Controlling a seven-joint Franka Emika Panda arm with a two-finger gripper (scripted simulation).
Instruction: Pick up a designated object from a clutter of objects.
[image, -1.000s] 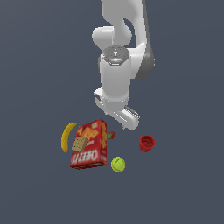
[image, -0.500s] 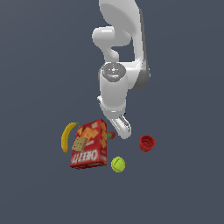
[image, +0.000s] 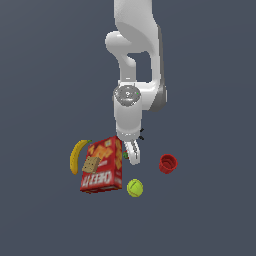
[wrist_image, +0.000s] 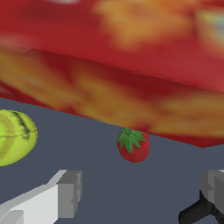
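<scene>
The tiny red strawberry (wrist_image: 133, 147) with its green leafy top lies on the floor right against the edge of the red Cheez-It box (wrist_image: 113, 65). My gripper (wrist_image: 141, 192) is open, its grey fingers (wrist_image: 69, 193) standing wide to either side, just short of the berry. In the exterior view the gripper (image: 132, 154) hangs low beside the box (image: 102, 167), and the strawberry (image: 125, 155) shows only as a small speck next to the fingers.
A yellow-green tennis ball (image: 134, 188) lies to the right of the box in the exterior view, also seen close by as the ball (wrist_image: 12, 138) in the wrist view. A red cup (image: 168, 163) is on the exterior view's right, a banana (image: 76, 155) on its left. Small black bits (image: 141, 133) peek out behind the wrist.
The arm has come down and the hand has turned, bringing the fingers from above the cup-side gap to low beside the box's edge. No object has moved.
</scene>
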